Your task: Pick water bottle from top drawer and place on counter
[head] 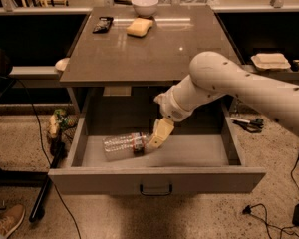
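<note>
Bottle (pixel 122 144) lies in the open drawer (pixel 114 180), my hand (pixel 157 136) at its cap end; whether it grasps, I cannot tell. Lifting to the worktop (pixel 154 49) is not yet done.

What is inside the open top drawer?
A water bottle lies on its side in the top drawer. The end effector is inside too, at the bottle's label end, covering that end.
</note>
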Tool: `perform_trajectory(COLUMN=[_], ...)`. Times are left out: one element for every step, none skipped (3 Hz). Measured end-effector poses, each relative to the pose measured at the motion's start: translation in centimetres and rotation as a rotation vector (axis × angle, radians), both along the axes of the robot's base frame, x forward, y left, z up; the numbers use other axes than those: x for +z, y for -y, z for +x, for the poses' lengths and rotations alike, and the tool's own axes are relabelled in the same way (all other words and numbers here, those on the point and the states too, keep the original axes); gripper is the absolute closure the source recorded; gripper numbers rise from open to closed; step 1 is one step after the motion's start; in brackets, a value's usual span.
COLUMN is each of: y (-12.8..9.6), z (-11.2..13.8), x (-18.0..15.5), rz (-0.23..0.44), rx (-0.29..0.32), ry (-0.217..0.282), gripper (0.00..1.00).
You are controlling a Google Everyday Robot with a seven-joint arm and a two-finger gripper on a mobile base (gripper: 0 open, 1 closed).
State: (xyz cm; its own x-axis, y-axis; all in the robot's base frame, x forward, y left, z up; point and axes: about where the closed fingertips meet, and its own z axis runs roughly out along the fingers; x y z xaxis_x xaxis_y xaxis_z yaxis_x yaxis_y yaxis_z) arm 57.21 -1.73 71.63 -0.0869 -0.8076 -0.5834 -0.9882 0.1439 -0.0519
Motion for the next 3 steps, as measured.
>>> perform_trajectory(y=[-2.9, -6.0, -8.1], z=[1.5, 2.0, 2.0], x=[-2.0, -4.3, -6.9], rz=[-0.003, -0.047, -0.097], rx=[0.024, 0.051, 0.049], ry=[0.021, 0.048, 0.070], gripper=[0.00, 0.00, 0.00])
